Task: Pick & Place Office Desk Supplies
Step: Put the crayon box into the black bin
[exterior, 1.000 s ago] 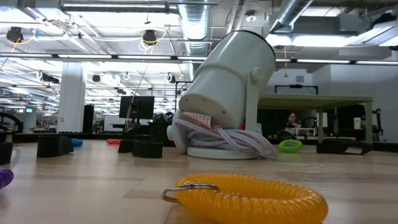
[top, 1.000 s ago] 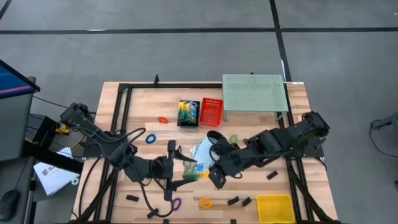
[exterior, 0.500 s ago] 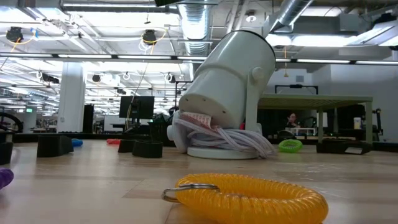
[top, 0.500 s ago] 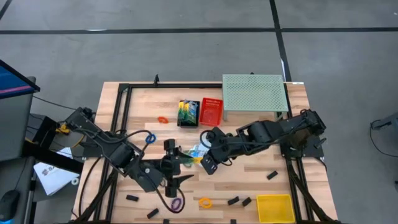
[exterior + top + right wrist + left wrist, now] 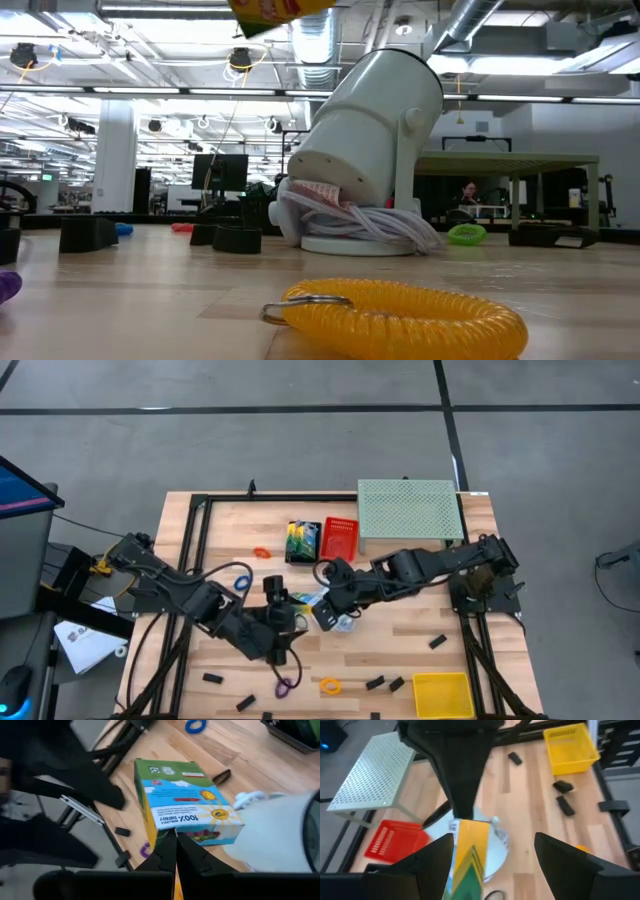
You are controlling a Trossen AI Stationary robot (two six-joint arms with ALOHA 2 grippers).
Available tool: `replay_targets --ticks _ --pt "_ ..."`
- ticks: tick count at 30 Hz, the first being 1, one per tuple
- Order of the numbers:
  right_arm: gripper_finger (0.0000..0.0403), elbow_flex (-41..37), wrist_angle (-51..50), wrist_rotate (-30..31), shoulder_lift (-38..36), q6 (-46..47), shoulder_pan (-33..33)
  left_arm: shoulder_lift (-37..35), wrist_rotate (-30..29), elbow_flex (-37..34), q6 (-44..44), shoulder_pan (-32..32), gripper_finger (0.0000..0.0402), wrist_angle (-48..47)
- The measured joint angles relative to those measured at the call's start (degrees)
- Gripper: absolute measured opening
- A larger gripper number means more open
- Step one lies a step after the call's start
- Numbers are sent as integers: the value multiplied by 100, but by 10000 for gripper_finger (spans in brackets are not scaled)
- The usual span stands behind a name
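A yellow-green crayon box [image 5: 185,805] hangs in the air over the table's middle, with my right gripper [image 5: 175,842] shut on it. In the low view only its lower corner [image 5: 280,10] shows at the top edge. My left gripper [image 5: 493,839] is open and faces the box from the table's left. The box [image 5: 469,857] stands between its two fingers, close by one of them; whether it touches, I cannot tell. Under the box stands a white desk lamp [image 5: 370,130] with its cord bunched at its foot. My right gripper pinches the crayon box at the middle of one edge [image 5: 176,829] between its two fingers, which slant down at it from the table's right. The box is lifted clear of the table and hangs tilted below the fingers [image 5: 462,805].
At the back stand a second crayon box [image 5: 302,542], a red basket [image 5: 339,538] and a green perforated stand [image 5: 410,510]. A yellow bin [image 5: 443,693] is at the near right. Black binder clips [image 5: 375,682], a yellow coil ring [image 5: 400,315] and coloured rings [image 5: 240,578] lie scattered.
My right gripper has carried the crayon box toward the table's far edge, still lifted, and its corner has come into the top of the low view. My left gripper has swung round and moved toward the far edge; its open fingers now stand either side of the box.
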Motion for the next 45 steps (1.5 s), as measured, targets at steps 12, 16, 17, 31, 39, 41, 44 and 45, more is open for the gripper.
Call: replay_targets --ticks 12,16,17,31,39,41,44,45 --pt "0 0 208 -89 0 -162 -72 269 -263 -7 258 225 270 -104" --pt "0 0 229 -101 0 -212 -72 303 -258 -7 251 332 256 -119" --pt "0 0 230 -106 0 -214 -76 303 -241 -7 247 365 251 -101" --pt "0 0 284 -108 -2 -259 -61 297 311 -5 -54 640 169 -116" --pt "0 0 325 -109 -2 -262 -61 295 360 -4 -236 660 103 -124" --pt "0 0 337 -109 -2 -264 -61 293 357 -4 -238 662 97 -129" --pt "0 -5 402 -109 -2 -336 -54 288 353 -4 -242 648 99 -141" --pt "0 -9 458 -109 -2 -425 -34 283 340 -2 -241 627 99 -150"
